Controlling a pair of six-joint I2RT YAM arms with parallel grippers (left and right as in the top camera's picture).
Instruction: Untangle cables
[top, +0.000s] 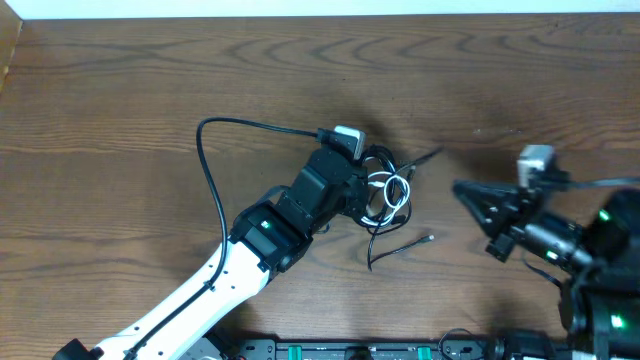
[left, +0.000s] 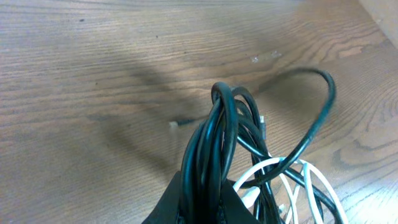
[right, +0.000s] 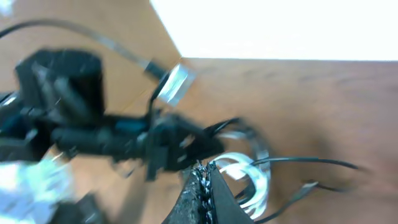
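Diagonally, left arm (top: 270, 225) at cables (top: 385, 195).

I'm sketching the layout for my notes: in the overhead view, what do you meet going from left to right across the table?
White left arm → left hand → cables → right hand.

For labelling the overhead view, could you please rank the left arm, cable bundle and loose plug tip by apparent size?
Largest: left arm.
Then: cable bundle.
Smallest: loose plug tip.
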